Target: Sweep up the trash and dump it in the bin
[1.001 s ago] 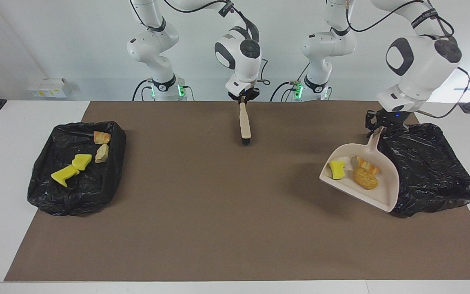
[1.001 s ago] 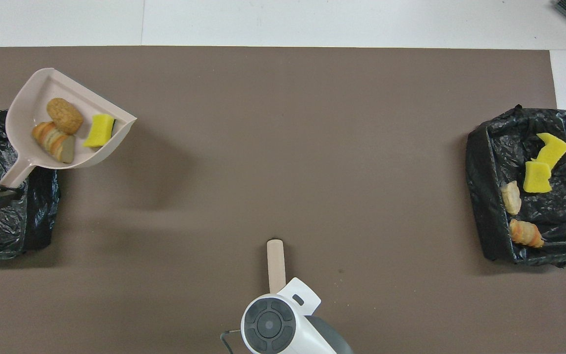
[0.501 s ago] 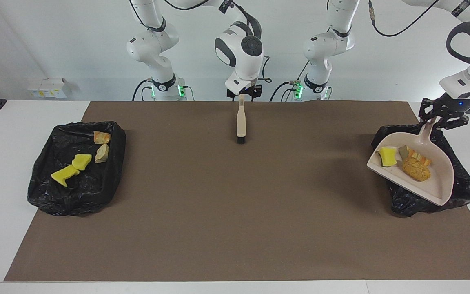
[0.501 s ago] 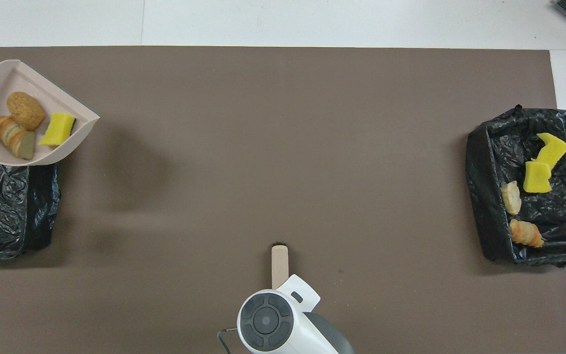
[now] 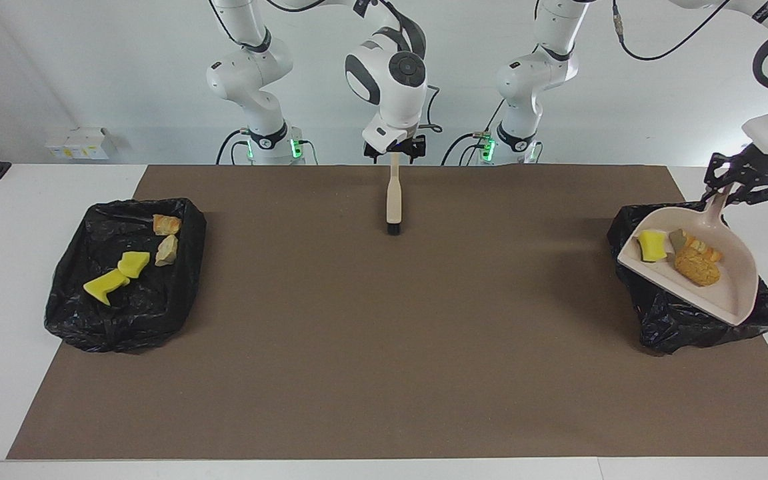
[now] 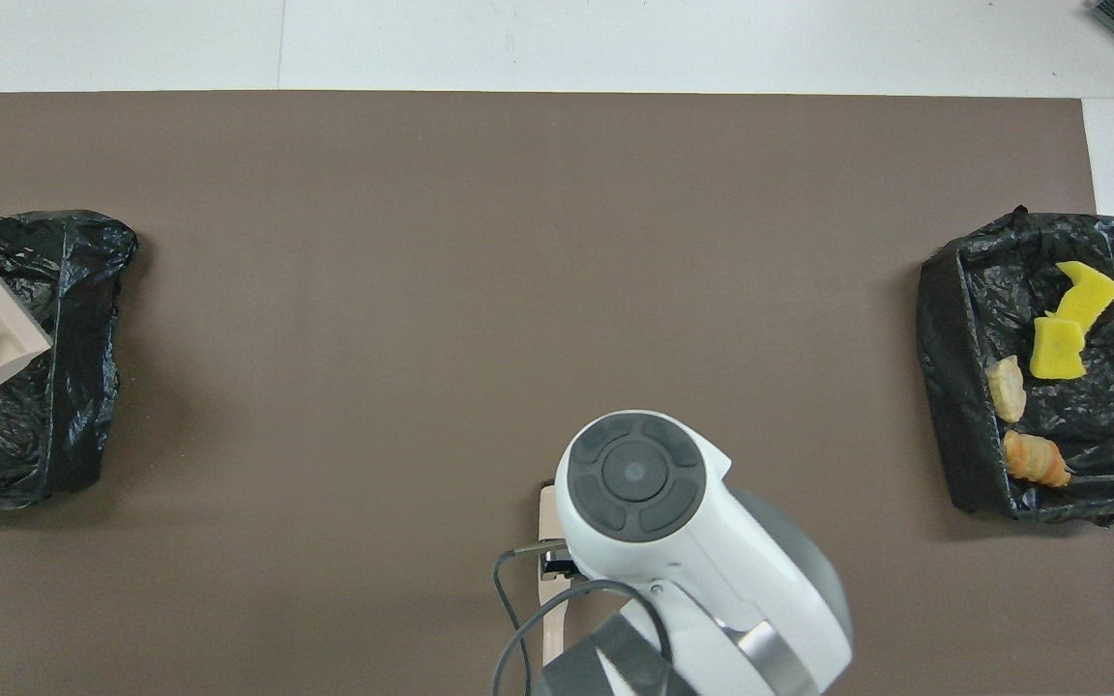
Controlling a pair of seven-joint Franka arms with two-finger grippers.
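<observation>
Facing view: left gripper [image 5: 739, 186] pinches the beige plastic dustpan [image 5: 724, 290] by its handle over the black-lined bin [image 5: 677, 317], scraps [image 5: 694, 265] aboard. Right gripper [image 5: 395, 148], jaws spread, is well above the pale brush [image 5: 393, 200]. Best tip slowly, lip inside the liner.

Overhead view: four scraps [image 6: 1057, 348] lie in the other black-lined bin [image 6: 963, 464].

The left gripper [image 5: 737, 183] has carried the beige plastic dustpan [image 5: 731, 293], with its 3 scraps, from beside the black-lined bin [image 5: 677, 320] to over it, while the right gripper [image 5: 394, 152] has opened and risen off the beige-handled brush [image 5: 393, 200].
</observation>
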